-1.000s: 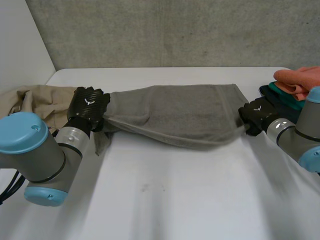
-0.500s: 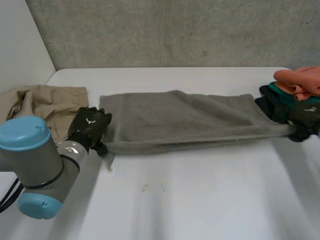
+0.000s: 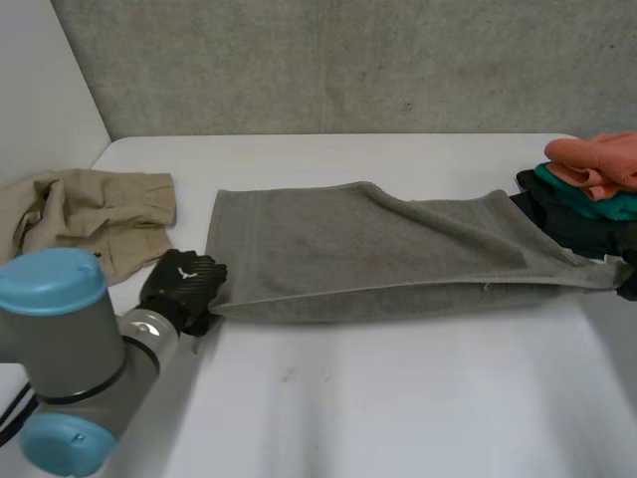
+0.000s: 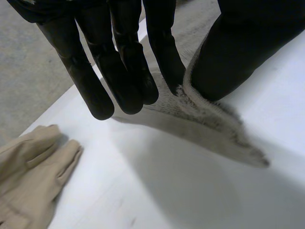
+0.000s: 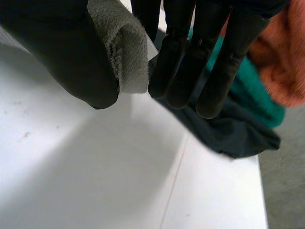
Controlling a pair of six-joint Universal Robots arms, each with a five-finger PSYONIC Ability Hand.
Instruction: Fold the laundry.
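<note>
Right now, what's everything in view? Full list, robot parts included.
grey towel: 1, grey, stretched across the middle of the table, a hand at each end
beige garment: 1, beige, crumpled at the table's left end
orange cloth: 1, orange, top of the pile at the table's right end
teal cloth: 1, teal, under the orange cloth
dark cloth: 1, dark, bottom of that pile
table: 1, white, under everything
wall: 1, grey, behind the table
left arm: 1, grey with light-blue caps, near left
left hand: 1, black, pinching the towel's near left corner
right hand: 1, black, pinching the towel's near right corner, beside the pile
</note>
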